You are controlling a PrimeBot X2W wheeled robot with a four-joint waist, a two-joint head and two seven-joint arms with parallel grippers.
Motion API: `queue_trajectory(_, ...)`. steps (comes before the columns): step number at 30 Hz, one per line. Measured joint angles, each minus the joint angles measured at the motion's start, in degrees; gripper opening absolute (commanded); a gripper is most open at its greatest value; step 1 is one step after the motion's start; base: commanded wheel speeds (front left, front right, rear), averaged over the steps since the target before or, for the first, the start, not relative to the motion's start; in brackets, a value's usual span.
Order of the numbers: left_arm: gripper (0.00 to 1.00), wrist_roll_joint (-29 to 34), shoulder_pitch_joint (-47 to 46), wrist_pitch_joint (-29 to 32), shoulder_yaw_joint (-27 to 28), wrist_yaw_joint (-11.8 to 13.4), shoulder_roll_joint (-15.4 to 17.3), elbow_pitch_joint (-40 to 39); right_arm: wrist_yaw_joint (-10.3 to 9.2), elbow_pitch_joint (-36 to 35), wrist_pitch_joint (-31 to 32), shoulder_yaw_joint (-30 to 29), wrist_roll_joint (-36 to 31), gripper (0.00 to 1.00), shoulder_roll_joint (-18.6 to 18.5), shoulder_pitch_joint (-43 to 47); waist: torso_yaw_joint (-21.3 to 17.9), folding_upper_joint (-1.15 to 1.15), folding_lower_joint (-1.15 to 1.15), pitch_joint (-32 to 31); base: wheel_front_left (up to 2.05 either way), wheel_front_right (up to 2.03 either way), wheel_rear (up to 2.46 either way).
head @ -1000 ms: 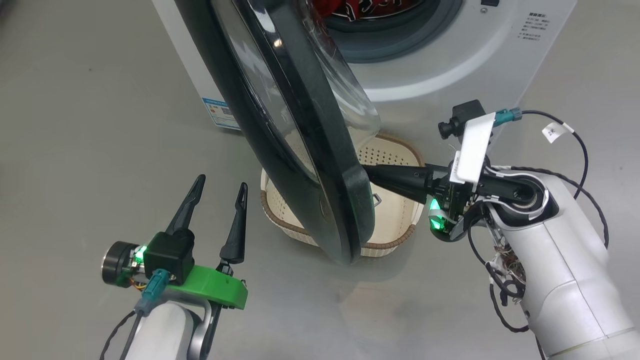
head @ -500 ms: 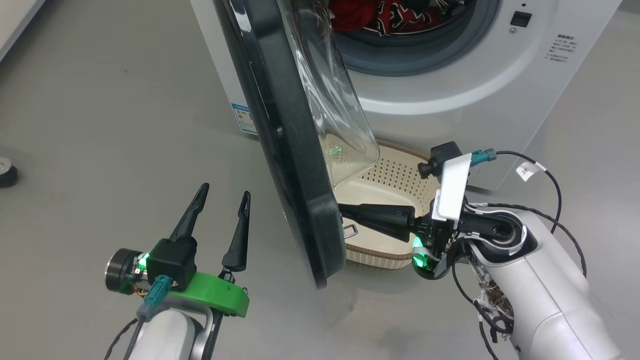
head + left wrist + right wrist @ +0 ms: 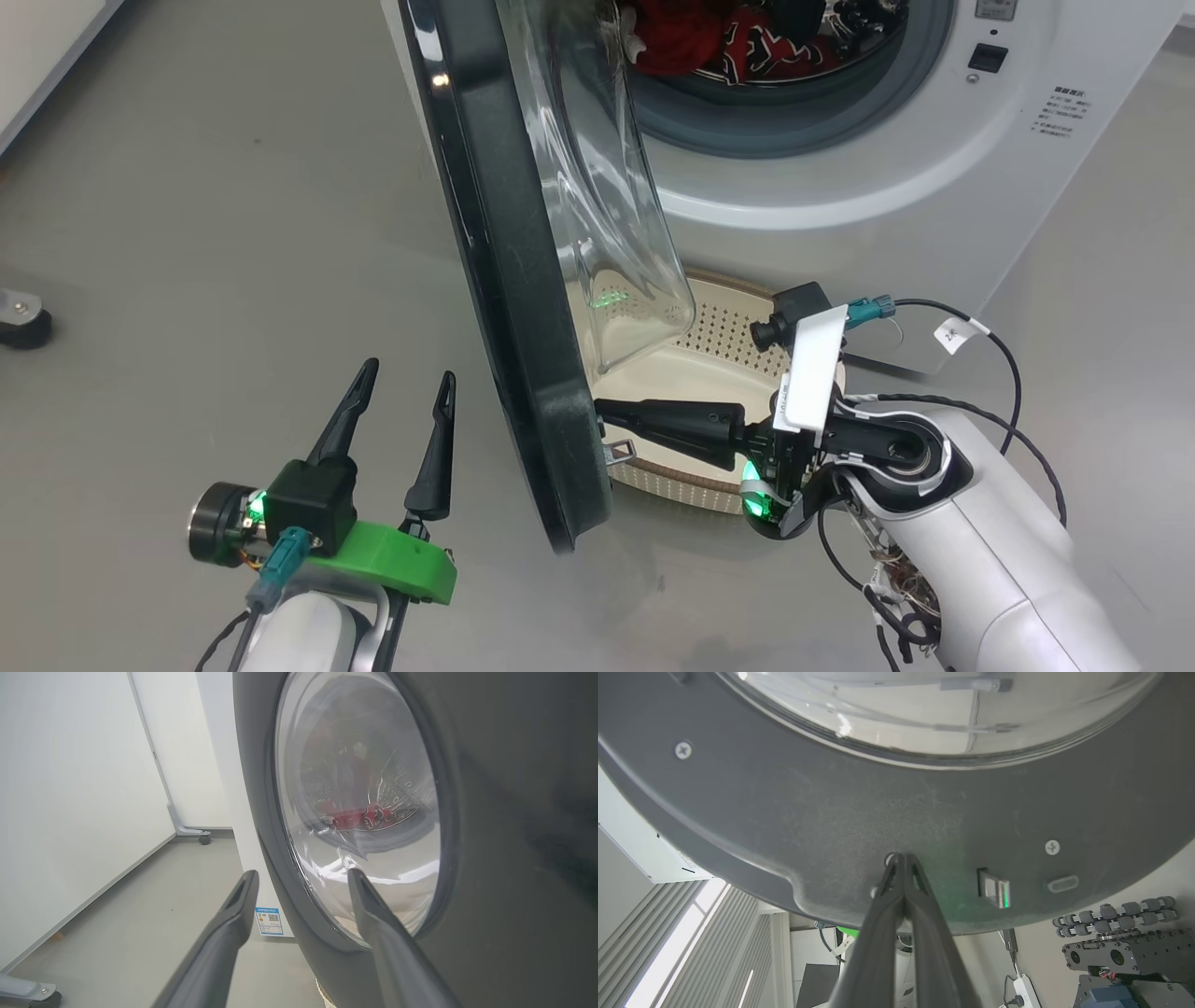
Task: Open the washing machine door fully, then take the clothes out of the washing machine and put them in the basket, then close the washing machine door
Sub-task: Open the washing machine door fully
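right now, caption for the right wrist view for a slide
Shut right gripper, tips against the inner face of the washing machine door, beside its latch

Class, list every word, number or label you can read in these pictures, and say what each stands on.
Nothing reads for certain.
Grey print on the washing machine front: too small.
Blue label low on the machine: too small.
White tag on the right arm's cable: blurred.

White arms [image 3: 990,569] bear dark tapered fingers [image 3: 347,415], black cables [image 3: 1018,394], a green bracket [image 3: 397,565].
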Motion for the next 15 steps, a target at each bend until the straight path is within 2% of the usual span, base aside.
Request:
queue_trajectory(11, 1.00, 0.02, 0.25, 0.00, 0.60, 0.01, 0.01, -0.05, 0.01, -0.46, -3.12, 0.52, 0.89, 0.00, 0.25, 1.25, -1.42, 0.00, 0.00, -0.29, 0.00, 0.00, 0.00)
queue_trajectory(15, 1.00, 0.02, 0.26, 0.00, 0.85, 0.01, 0.01, -0.04, 0.12, -1.34, -6.22, -1.03, 0.23, 0.00, 0.34, 1.76, -1.78, 0.00, 0.00, -0.44, 0.00, 0.00, 0.00)
